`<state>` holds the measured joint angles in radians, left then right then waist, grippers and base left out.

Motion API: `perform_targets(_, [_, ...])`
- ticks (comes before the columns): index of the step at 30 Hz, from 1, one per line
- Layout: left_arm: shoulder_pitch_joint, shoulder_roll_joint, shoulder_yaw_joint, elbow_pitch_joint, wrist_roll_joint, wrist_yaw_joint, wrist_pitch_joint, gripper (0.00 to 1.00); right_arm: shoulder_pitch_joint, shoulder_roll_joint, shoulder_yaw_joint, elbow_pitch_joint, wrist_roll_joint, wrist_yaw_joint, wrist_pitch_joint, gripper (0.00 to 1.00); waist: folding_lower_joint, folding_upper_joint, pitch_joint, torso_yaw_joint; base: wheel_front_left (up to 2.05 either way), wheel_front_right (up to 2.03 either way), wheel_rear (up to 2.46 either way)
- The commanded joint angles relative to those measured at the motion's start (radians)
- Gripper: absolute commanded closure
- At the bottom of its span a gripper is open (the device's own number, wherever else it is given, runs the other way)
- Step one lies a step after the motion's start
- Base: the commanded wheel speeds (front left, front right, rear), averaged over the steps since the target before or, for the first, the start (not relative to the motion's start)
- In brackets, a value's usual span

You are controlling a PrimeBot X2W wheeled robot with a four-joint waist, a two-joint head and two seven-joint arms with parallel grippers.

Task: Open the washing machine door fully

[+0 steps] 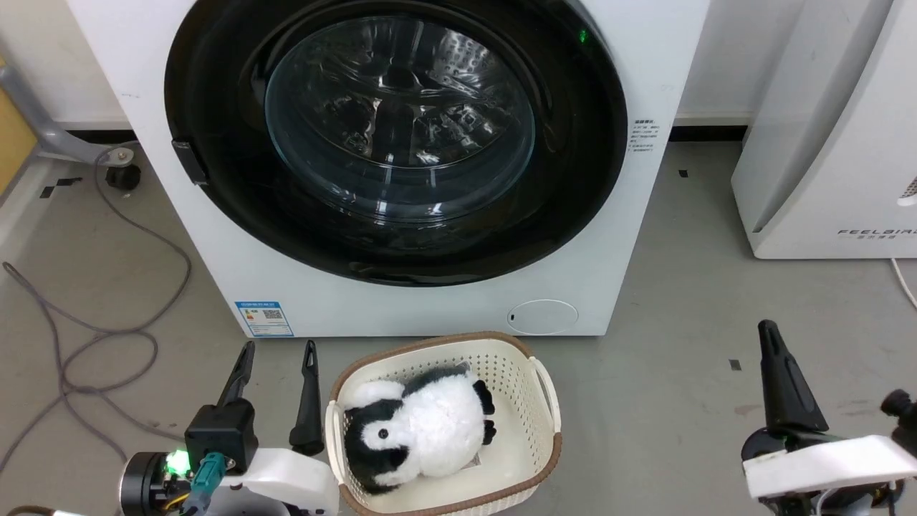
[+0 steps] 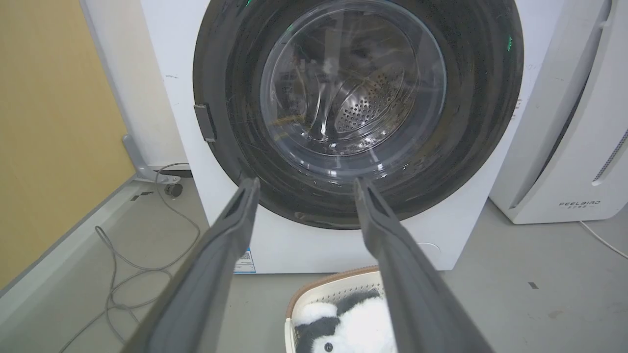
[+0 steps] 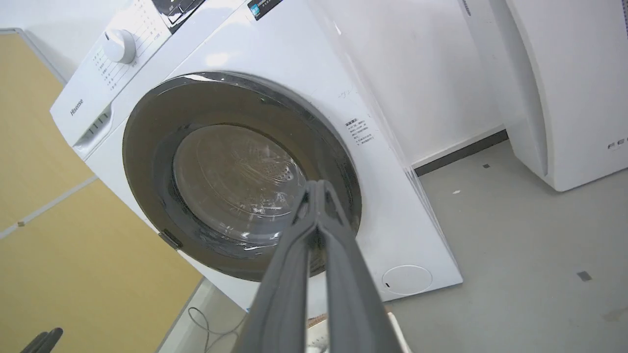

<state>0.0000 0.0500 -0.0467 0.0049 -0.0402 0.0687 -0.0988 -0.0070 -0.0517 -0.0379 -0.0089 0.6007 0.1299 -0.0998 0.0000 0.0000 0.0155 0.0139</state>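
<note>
The large, round, glossy-black washing machine door with its clear glass bowl sits shut against the front of the big white washing machine. Clear of it, the left end effector has its fingers spread apart, and the right end effector has its fingers pressed together on nothing.

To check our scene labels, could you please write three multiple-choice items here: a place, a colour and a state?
1. Where is the laundry basket holding the plush penguin? A) on the floor before the washing machine B) on top of it C) inside its drum
2. What colour is the ring of the washing machine door? A) white B) glossy black C) blue
3. How is the right gripper? A) wide open B) shut on the door C) shut, empty
Answers: 1 A, it stands on the floor below the door; 2 B, the ring looks glossy black; 3 C, its fingers meet with nothing between.
</note>
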Motion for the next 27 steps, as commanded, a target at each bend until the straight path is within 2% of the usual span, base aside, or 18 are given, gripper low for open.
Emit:
perform_targets(1, [-0.016,0.0,-0.002,-0.005,-0.006,0.007,-0.01,0.0,-0.019,0.001,0.004,0.008,0.088,0.0,-0.01,1.0,0.0,0.0,0.002,0.002,0.0,0.0,0.0])
perform_targets(5, [-0.021,0.0,-0.006,-0.007,-0.01,0.013,-0.021,0.0,-0.039,0.001,-0.002,0.028,0.26,0.0,-0.011,1.0,0.0,0.0,0.012,0.008,0.0,0.0,0.0])
perform_targets(8, [-0.025,0.0,-0.008,-0.008,-0.011,0.015,-0.025,0.0,-0.051,0.001,-0.016,0.042,0.311,0.0,0.001,1.0,0.0,0.0,0.017,0.011,0.0,0.0,0.0])
perform_targets(11, [-0.035,0.0,-0.011,-0.009,-0.013,0.018,-0.033,0.0,-0.091,0.0,-0.057,0.082,0.408,0.0,0.035,1.0,0.0,0.0,0.032,0.02,0.0,0.0,0.0])
perform_targets(27, [-0.096,0.0,-0.028,-0.023,-0.024,0.038,-0.065,0.0,-0.341,-0.077,-0.163,0.266,0.626,0.0,0.122,1.0,0.0,0.0,0.128,0.066,0.0,0.0,0.0])
